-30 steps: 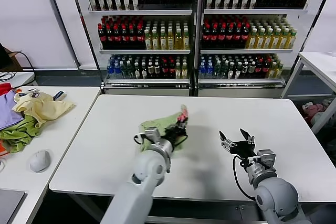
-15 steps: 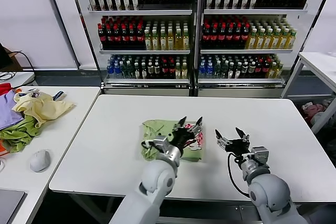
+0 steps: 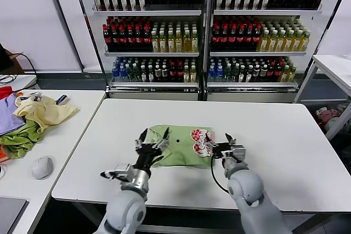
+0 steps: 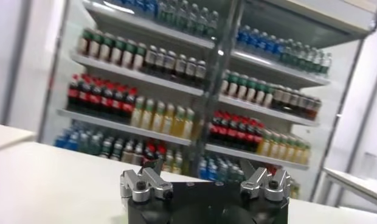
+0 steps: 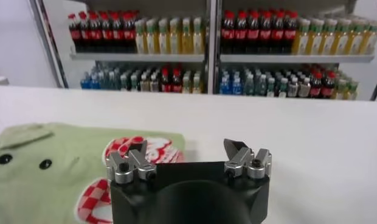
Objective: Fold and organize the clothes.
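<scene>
Lying flat on the white worktop (image 3: 285, 135), the sage-green shirt (image 3: 178, 147) sits roughly folded around the middle of the worktop, its red-and-white printed graphic (image 3: 202, 137) facing up on the robot's right side and a small dark button visible near the middle. The left claw (image 3: 152, 141) hovers at the shirt's left edge with its fingers spread wide and nothing between them. The right claw (image 3: 226, 142) sits just beside the graphic end of the shirt, its fingers also spread wide and empty; the right wrist view shows the shirt (image 5: 61, 164) and its checked print just ahead of that claw (image 5: 187, 157). On a separate side worktop (image 3: 71, 130) to the left lie a pale yellow garment (image 3: 44, 110), a darker green garment (image 3: 19, 138) and a grey mouse (image 3: 41, 167). Shelves of bottled drinks (image 3: 208, 31) fill the background.
</scene>
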Available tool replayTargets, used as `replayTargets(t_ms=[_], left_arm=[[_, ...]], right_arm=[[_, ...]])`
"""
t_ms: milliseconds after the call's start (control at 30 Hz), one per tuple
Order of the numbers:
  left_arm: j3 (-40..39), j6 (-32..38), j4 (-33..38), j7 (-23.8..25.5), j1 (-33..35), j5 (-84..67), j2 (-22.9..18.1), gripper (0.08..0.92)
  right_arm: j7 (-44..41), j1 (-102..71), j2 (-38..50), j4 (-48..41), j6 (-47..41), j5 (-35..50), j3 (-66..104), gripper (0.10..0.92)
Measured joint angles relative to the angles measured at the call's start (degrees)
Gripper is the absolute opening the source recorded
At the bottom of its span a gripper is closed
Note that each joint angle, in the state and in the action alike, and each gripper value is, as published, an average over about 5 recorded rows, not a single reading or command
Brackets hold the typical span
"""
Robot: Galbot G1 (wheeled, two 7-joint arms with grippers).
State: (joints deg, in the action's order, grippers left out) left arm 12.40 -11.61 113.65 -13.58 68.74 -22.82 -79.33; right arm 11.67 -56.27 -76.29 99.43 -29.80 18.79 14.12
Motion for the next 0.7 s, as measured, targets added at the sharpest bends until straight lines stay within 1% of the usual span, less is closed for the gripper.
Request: replayTargets(t_ms=[67, 167, 367, 700], left_arm=[[1.0, 0.5, 1.1, -0.1, 1.5, 0.3, 0.5, 0.823], [2.1, 1.1, 2.1, -0.3, 3.1, 0.7, 0.9, 0.823], [3.2, 1.8, 3.4, -0.4, 5.6, 1.1, 1.5, 0.823], [4.2, 2.3, 5.0, -0.5, 8.2, 1.5, 2.0, 0.823]], right_arm=[[0.7, 0.6, -0.6, -1.4, -0.5, -0.7, -0.8, 0.804], [1.5, 1.3, -1.1, -3.1, -1.2, -1.6, -1.8, 0.737], [1.8, 2.4, -1.4, -5.2, -2.0, -2.6, -2.9, 0.582], [0.6, 4.7, 0.6, -7.9, -2.4, -3.5, -2.9, 0.288]])
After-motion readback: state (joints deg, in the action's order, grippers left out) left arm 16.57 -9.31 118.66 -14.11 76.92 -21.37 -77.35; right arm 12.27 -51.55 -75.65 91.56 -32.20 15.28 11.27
